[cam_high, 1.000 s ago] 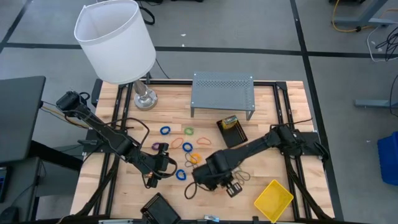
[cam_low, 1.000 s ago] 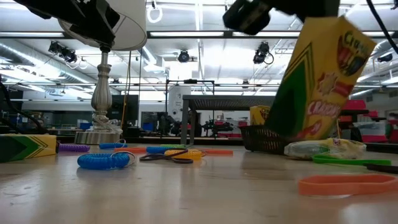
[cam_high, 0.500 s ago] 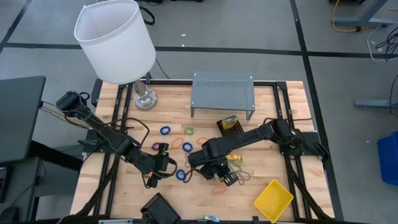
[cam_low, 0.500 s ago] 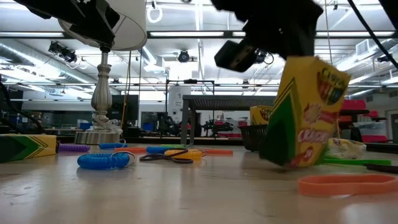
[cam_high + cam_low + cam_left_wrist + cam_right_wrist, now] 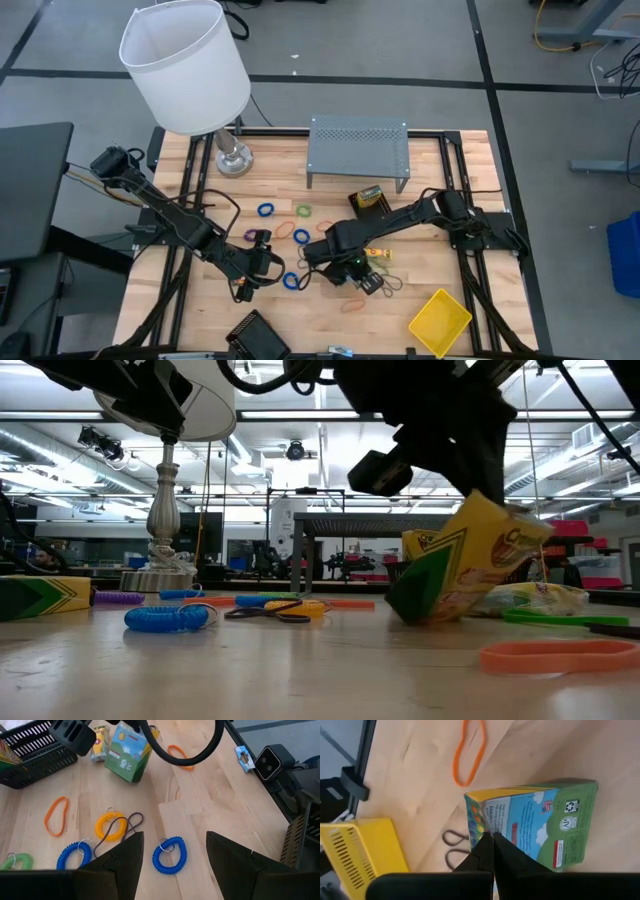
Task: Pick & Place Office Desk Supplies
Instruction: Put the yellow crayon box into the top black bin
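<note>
My right gripper (image 5: 352,268) is shut on a yellow-and-green crayon box (image 5: 465,570), which stands tilted just right of the table's middle. The box also shows in the right wrist view (image 5: 535,830) and the left wrist view (image 5: 129,751). My left gripper (image 5: 262,262) hovers open over a blue coiled loop (image 5: 170,855), touching nothing. More coloured loops (image 5: 300,237) lie flat between the arms. An orange loop (image 5: 470,755) lies near the box. A black mesh tray (image 5: 372,207) with a second crayon box stands in front of the shelf. A yellow tray (image 5: 440,322) sits near the near right corner. My right gripper pinches the crayon box between its two fingers (image 5: 487,851) at the top end (image 5: 479,826), by the yellow edge. The fingers come from above, slanting down. The box leans far over, and its lower green corner (image 5: 400,610) seems to rest on the table.
The grey perforated shelf (image 5: 358,150) stands at the far edge and the white-shaded lamp (image 5: 185,65) at the far left corner. Another black tray (image 5: 258,335) lies at the near edge. A crayon box (image 5: 40,597) lies flat at the left of the low view.
My right gripper has come down and moved a little toward the far edge, staying shut on the crayon box. The box was lifted and nearly upright; now it sits lower and has tipped far over, its lower corner down at the table.
</note>
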Available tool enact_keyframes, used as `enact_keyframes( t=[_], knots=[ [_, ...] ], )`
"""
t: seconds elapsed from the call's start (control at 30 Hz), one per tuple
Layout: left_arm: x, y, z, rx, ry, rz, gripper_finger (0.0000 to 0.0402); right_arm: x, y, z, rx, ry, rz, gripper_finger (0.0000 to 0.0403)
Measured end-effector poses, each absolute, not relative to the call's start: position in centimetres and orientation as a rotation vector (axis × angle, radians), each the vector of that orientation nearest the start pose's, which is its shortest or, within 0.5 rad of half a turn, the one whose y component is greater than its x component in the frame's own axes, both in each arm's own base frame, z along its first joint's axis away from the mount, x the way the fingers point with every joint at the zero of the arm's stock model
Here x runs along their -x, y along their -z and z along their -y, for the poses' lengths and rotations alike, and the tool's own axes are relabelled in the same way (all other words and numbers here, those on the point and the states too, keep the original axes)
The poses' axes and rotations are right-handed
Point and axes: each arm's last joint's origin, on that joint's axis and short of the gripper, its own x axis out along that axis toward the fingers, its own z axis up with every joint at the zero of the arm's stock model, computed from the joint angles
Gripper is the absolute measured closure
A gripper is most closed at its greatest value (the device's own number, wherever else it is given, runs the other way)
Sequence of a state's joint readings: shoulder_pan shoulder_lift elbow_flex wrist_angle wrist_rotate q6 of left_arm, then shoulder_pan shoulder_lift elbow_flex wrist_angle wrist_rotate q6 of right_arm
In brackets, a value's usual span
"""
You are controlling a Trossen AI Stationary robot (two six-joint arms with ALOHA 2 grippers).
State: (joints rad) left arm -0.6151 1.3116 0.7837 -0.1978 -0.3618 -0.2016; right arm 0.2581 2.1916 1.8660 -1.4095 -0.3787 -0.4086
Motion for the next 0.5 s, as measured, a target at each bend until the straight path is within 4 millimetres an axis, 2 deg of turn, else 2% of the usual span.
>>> enact_keyframes(
  t=[0.3, 0.5],
  knots=[
    [-22.2, -22.4, 14.5, -0.14, 0.177, -0.662, 0.0182, -38.8, -20.7, -10.5, 0.025, -0.872, -1.689, 0.0403],
    [-22.3, -22.4, 14.5, -0.138, 0.176, -0.66, 0.0182, -38.2, -22.3, -9.2, 0.033, -0.81, -1.732, 0.0403]
  ],
)
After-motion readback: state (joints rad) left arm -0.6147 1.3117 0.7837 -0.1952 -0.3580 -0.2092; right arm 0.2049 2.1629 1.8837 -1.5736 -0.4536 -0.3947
